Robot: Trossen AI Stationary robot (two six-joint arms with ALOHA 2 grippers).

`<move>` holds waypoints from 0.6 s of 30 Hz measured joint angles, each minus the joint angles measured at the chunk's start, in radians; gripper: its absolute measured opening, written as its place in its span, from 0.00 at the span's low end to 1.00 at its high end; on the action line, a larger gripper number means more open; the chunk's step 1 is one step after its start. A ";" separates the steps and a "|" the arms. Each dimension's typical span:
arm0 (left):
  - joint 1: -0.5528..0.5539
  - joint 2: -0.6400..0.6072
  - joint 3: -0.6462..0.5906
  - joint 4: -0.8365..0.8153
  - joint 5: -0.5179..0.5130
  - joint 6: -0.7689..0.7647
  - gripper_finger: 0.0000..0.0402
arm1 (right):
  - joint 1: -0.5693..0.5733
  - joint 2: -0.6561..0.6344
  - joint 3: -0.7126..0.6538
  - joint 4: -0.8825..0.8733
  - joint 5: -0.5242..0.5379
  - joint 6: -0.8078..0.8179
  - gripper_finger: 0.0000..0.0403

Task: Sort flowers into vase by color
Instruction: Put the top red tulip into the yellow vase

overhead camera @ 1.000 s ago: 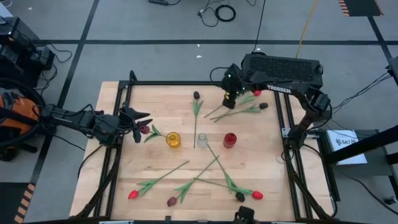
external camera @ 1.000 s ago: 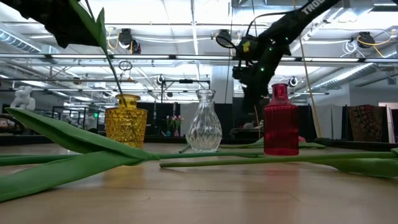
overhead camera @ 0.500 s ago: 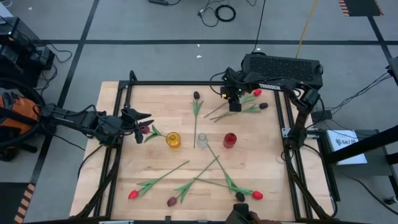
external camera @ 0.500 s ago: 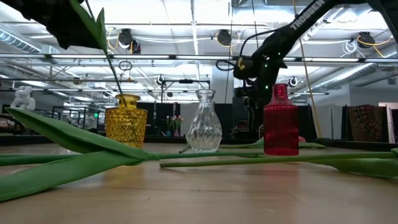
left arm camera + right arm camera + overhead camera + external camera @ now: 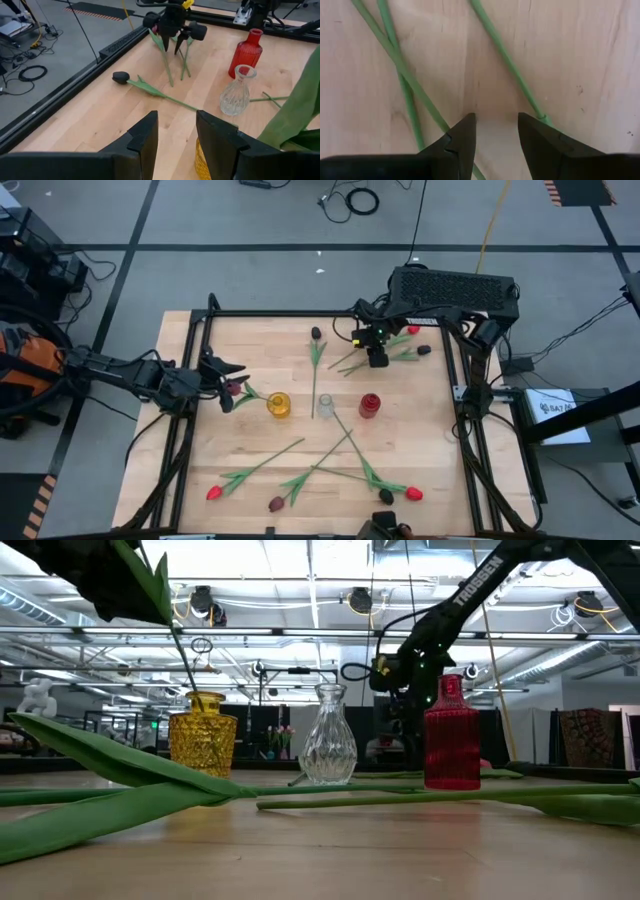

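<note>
Artificial tulips lie about the wooden table. A maroon tulip (image 5: 235, 387) stands with its stem in the yellow vase (image 5: 278, 405), leaning toward the left edge. My left gripper (image 5: 235, 370) hovers open beside its head; in the left wrist view, the gripper (image 5: 175, 117) has nothing between its fingers, and a leaf (image 5: 300, 107) passes beside them. My right gripper (image 5: 377, 360) is open and points down, low over the crossed green stems (image 5: 405, 70) of a red tulip (image 5: 413, 330) and a dark tulip (image 5: 424, 350). Bare wood shows between its fingers (image 5: 496, 120).
A clear vase (image 5: 325, 405) and a red vase (image 5: 369, 405) stand mid-table beside the yellow one. A dark tulip (image 5: 316, 333) lies toward the far edge. Several more tulips (image 5: 300, 480) lie crossed near the near edge. A black frame rail (image 5: 200, 340) borders the table.
My right gripper has come down from above the far-right tulips toward their stems, shifting slightly toward the near edge, and now sits just above the table. Its arm has folded in over the far edge. The flowers and vases have stayed in place.
</note>
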 joint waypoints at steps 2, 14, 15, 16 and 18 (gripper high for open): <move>0.000 0.000 0.000 0.000 0.000 0.000 0.35 | 0.001 -0.007 -0.001 -0.004 0.005 -0.003 0.35; 0.000 0.000 0.000 0.001 0.000 0.001 0.35 | -0.009 -0.026 -0.003 0.088 0.081 -0.087 0.35; 0.000 0.000 0.000 0.002 0.000 0.001 0.35 | -0.012 -0.026 -0.003 0.084 0.080 -0.102 0.35; 0.000 0.000 0.000 0.001 0.000 0.001 0.35 | -0.014 -0.023 -0.003 0.084 0.079 -0.114 0.35; 0.000 0.000 0.000 0.001 0.000 0.001 0.35 | -0.015 -0.013 -0.003 0.083 0.078 -0.126 0.35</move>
